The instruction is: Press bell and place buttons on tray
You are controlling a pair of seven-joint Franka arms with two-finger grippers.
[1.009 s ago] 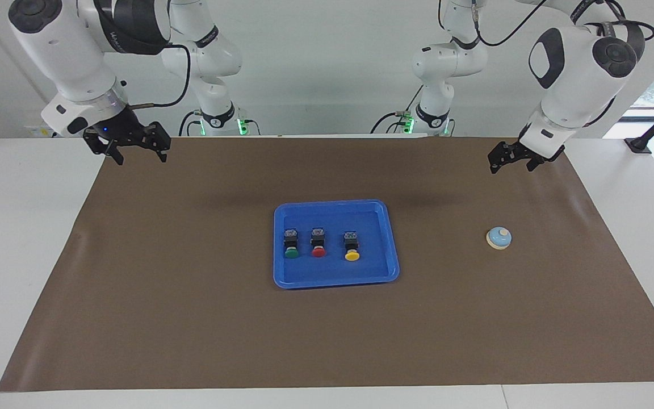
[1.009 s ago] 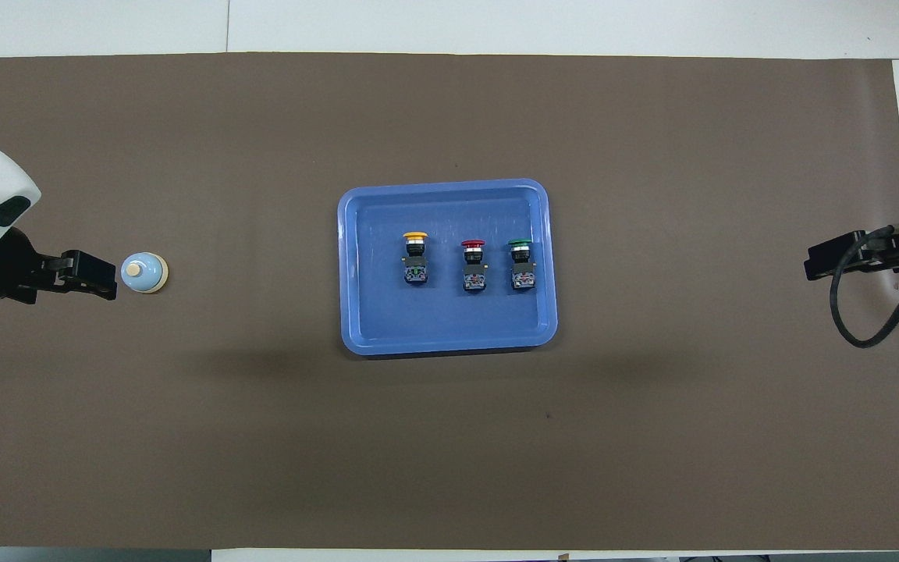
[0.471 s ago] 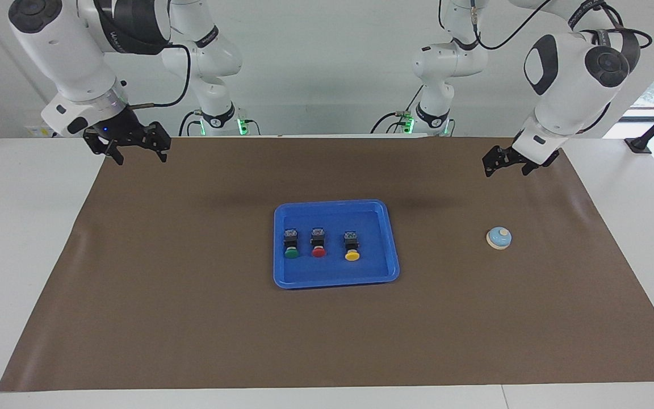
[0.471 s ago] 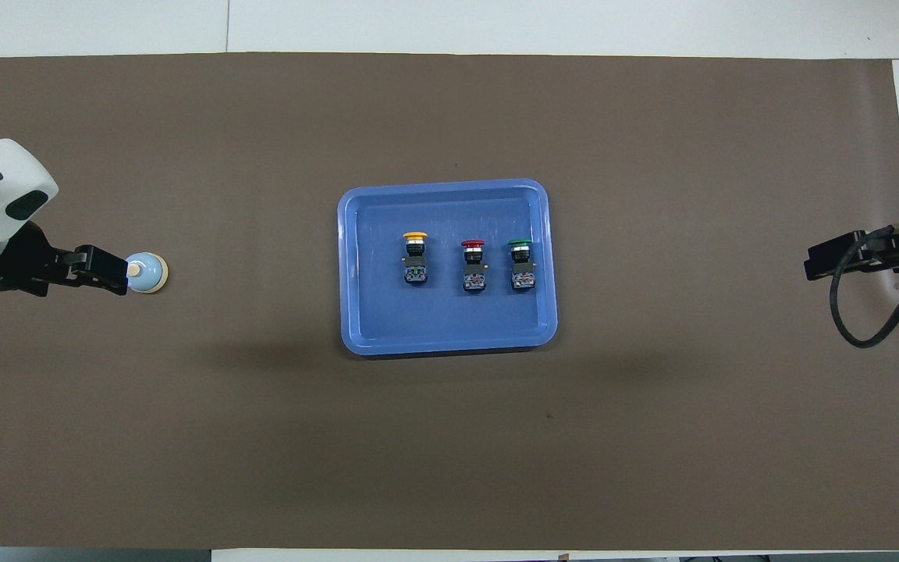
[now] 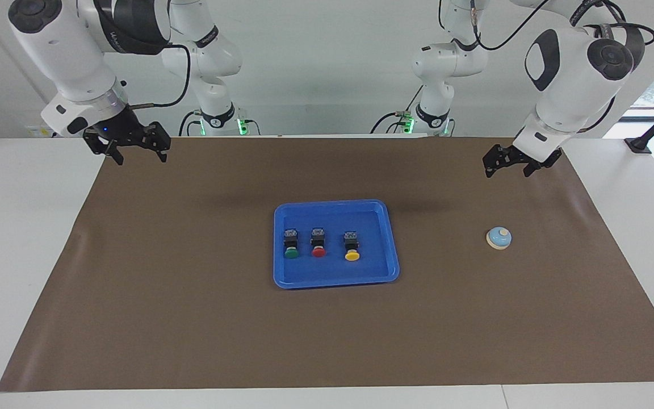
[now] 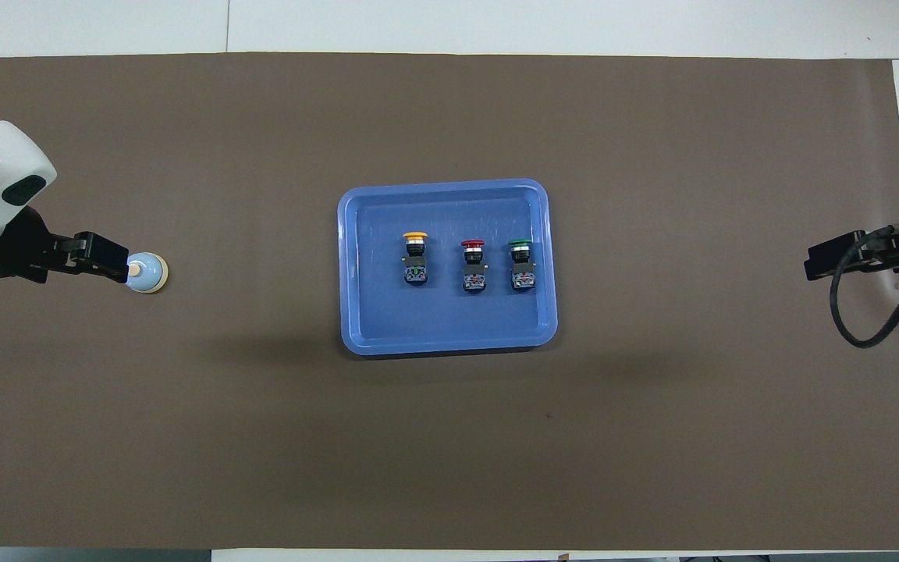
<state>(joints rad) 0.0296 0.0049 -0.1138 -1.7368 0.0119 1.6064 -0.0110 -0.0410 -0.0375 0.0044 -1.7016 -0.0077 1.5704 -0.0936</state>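
The blue tray (image 5: pixel 373 222) (image 6: pixel 449 328) lies mid-table. In it the three buttons lie in a row on their sides: green (image 5: pixel 290 245) (image 6: pixel 520 264), red (image 5: pixel 318 243) (image 6: pixel 473 265) and yellow (image 5: pixel 352 247) (image 6: pixel 415 257). The light-blue bell (image 5: pixel 498 238) (image 6: pixel 150 273) stands on the mat toward the left arm's end. My left gripper (image 5: pixel 507 166) (image 6: pixel 115 267) hangs open in the air, well above the bell and not touching it; from overhead its tip covers the bell's edge. My right gripper (image 5: pixel 139 153) (image 6: pixel 818 265) waits open over the mat's other end.
A brown mat (image 5: pixel 191 318) (image 6: pixel 652 437) covers most of the white table (image 5: pixel 20 238). A black cable (image 6: pixel 847 320) loops below the right gripper's wrist.
The left gripper has shifted slightly toward the bell, so its tip now covers the bell's edge from overhead. The right arm, tray and buttons have not moved.
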